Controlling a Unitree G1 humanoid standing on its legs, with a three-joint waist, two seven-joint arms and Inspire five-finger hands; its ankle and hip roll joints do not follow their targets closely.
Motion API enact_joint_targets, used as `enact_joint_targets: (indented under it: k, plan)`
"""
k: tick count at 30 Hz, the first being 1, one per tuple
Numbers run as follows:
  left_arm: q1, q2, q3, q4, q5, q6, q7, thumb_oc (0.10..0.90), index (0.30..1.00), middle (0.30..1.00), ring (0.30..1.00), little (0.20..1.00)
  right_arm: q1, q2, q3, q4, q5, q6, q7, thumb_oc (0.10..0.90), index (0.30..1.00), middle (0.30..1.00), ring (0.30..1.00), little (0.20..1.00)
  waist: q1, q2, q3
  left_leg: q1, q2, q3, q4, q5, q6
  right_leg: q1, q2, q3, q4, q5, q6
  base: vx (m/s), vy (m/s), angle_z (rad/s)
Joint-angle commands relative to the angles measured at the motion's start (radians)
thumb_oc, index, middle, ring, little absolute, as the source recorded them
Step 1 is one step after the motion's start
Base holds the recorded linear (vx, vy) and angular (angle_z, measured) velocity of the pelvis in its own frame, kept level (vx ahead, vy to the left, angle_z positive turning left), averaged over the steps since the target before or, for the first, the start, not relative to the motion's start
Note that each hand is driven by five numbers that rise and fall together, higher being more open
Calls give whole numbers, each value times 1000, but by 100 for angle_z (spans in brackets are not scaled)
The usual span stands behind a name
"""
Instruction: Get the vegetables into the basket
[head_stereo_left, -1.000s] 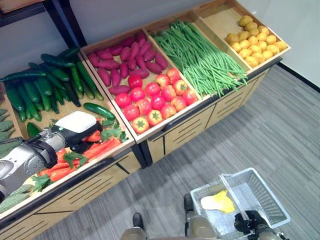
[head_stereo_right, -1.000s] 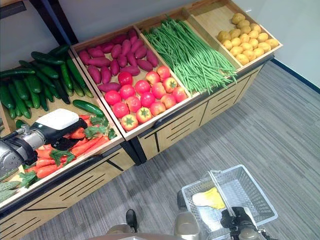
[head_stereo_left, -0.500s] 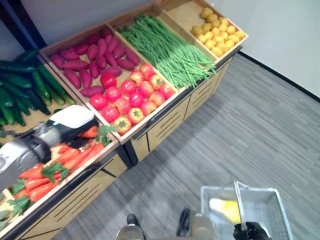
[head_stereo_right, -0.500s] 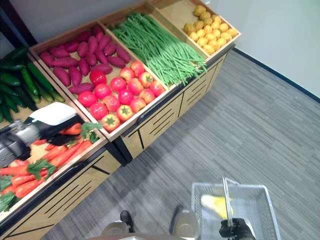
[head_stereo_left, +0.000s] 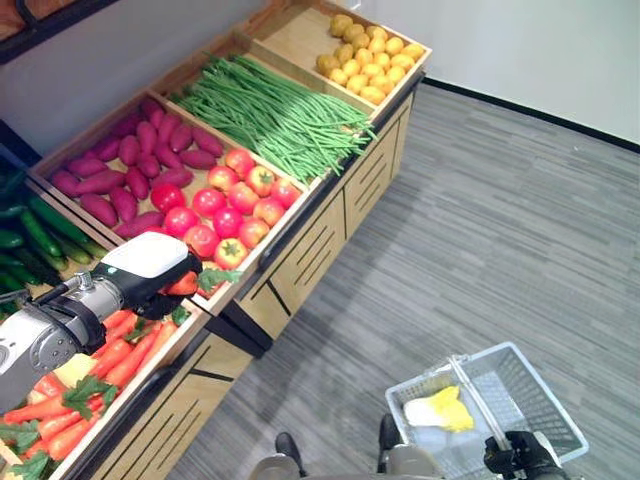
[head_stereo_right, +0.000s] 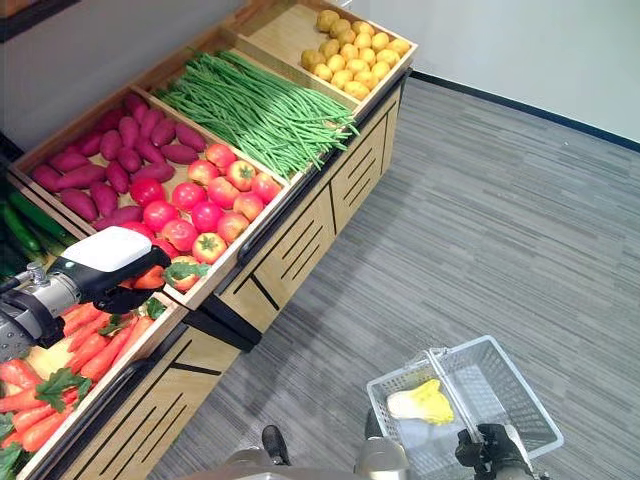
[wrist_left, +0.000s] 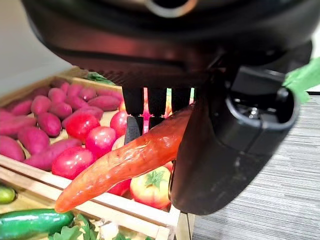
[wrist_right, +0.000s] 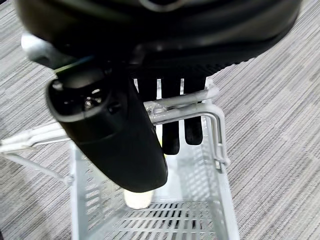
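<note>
A smooth, tapered carrot (wrist_left: 131, 161) is gripped in the left hand (head_stereo_left: 152, 272); the right hand (wrist_right: 150, 120) clasps the wire basket's (head_stereo_left: 540, 395) handle.

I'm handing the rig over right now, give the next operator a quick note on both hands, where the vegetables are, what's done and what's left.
Left hand: shut on a carrot, held above the front edge of the carrot bin, beside the tomatoes.
Right hand: shut on the handle of the grey basket, which hangs low at the robot's right side over the floor.
Done: one yellow-and-white leafy vegetable lies in the basket; the carrot is picked.
Left: carry the carrot across to the basket and release it there, then fetch further vegetables from the bins.
</note>
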Motion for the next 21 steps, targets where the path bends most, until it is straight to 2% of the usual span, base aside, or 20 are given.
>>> enact_joint_targets:
  k: [1, 3, 4, 5, 6, 7, 9, 10, 11, 12, 13, 14, 16, 18, 19, 21]
  plan:
    - [-127, 23, 108, 20, -47, 1, 38, 400, 300, 300, 300, 300, 7, -68, -31, -7, 14, -30, -27, 400, 300, 300, 300, 300, -14, -33, 0, -51, -4, -20, 19, 45, -34, 48, -46, -24, 49, -119, 64, -40, -101, 12]
    - [-146, 14, 85, 15, -50, 1, 33, 400, 300, 300, 300, 300, 22, -70, -34, -23, 16, -34, -24, 400, 300, 300, 300, 300, -22, -27, 4, -52, 8, -23, 33, 53, -42, 54, -36, -21, 59, -132, 51, -44, -175, 2]
    - [-176, -1, 58, 22, -55, -1, 29, 400, 300, 300, 300, 300, 37, -73, -38, -34, 20, -39, -22, 400, 300, 300, 300, 300, -31, -31, 14, -83, 35, -38, 129, 45, -59, 61, -22, -17, 62, -143, 30, -63, -258, 1]
    - [-194, -10, 46, 19, -64, -2, 27, 400, 300, 300, 300, 300, 35, -77, -38, -27, 24, -41, -24, 400, 300, 300, 300, 300, -32, -38, 22, -98, 42, -58, 172, 41, -65, 63, -18, -8, 59, -145, 22, -67, -238, 5]
    - [-199, -21, 29, 17, -75, -7, 30, 400, 300, 300, 300, 300, 28, -88, -40, -17, 28, -40, -28, 400, 300, 300, 300, 300, -14, -47, 38, -119, 20, -169, 210, 37, -68, 63, -12, 23, 52, -144, 15, -35, -85, 0]
    - [-200, -21, 28, 17, -75, -7, 30, 400, 300, 300, 300, 300, 27, -88, -40, -17, 28, -40, -28, 400, 300, 300, 300, 300, -14, -47, 37, -123, 20, -170, 209, 41, -67, 59, -12, 22, 51, -141, 14, -41, -13, -20]
    - [-182, -30, 29, 9, -75, -10, 37, 400, 300, 300, 300, 300, 3, -102, -36, -5, 31, -39, -30, 400, 300, 300, 300, 300, 10, -55, 48, -153, -46, -320, 184, -9, -49, 36, -16, 79, 49, -133, 21, -20, 22, -84]
    - [-157, -33, 48, 8, -69, -9, 44, 400, 300, 300, 300, 300, -5, -105, -29, -6, 31, -42, -29, 400, 300, 300, 300, 300, 15, -57, 45, -165, -59, -374, 159, -11, -40, 13, -13, 110, 54, -125, 25, 21, 28, -118]
    - [-127, -36, 69, 3, -63, -10, 63, 400, 300, 300, 300, 300, -26, -117, -12, 5, 23, -43, -28, 400, 300, 300, 300, 300, 35, -58, 46, -178, -79, -492, 130, -11, -30, -13, -2, 181, 61, -112, 31, 19, 39, -112]
    - [-111, -37, 83, 2, -62, -11, 70, 400, 300, 300, 300, 300, -36, -120, -2, 6, 22, -45, -27, 400, 300, 300, 300, 300, 38, -58, 45, -183, -90, -531, 119, -7, -25, -24, 5, 204, 64, -108, 32, 27, 31, -80]
    - [-104, -38, 90, 1, -62, -12, 70, 400, 300, 300, 300, 300, -38, -120, 0, 7, 22, -46, -27, 400, 300, 300, 300, 300, 37, -58, 44, -183, -89, -530, 118, -7, -25, -26, 5, 206, 65, -108, 32, 24, 52, -104]
    - [-72, -42, 116, -10, -65, -10, 78, 400, 300, 300, 300, 300, -45, -125, 12, 0, 15, -49, -20, 400, 300, 300, 300, 300, 43, -55, 38, -172, -107, -575, 92, -18, -9, -38, 21, 248, 74, -106, 34, 38, 80, -119]
    - [-57, -39, 122, -28, -79, -20, 62, 400, 300, 300, 300, 300, -37, -120, 15, -3, 15, -46, -17, 400, 300, 300, 300, 300, 22, -44, 19, -129, -90, -520, 23, 4, -1, -42, 12, 258, 71, -92, 40, 56, 252, -132]
    - [-58, -32, 116, -26, -81, -23, 59, 400, 300, 300, 300, 300, -43, -121, 16, 2, 12, -41, -14, 400, 300, 300, 300, 300, 13, -43, 6, -99, -98, -487, -4, -6, 12, -45, 0, 279, 68, -84, 54, 71, 322, -45]
    - [-56, -27, 122, -32, -87, -22, 55, 400, 300, 300, 300, 300, -52, -113, 21, 6, 9, -37, -11, 400, 300, 300, 300, 300, 13, -46, -2, -80, -109, -448, -9, -22, 24, -58, -16, 305, 69, -70, 70, 89, 310, -26]
    - [-51, -22, 131, -31, -88, -23, 55, 400, 300, 300, 300, 300, -58, -107, 25, 13, 7, -34, -10, 400, 300, 300, 300, 300, 18, -49, -6, -72, -116, -426, -8, -32, 30, -65, -24, 321, 73, -63, 78, 46, 196, -53]
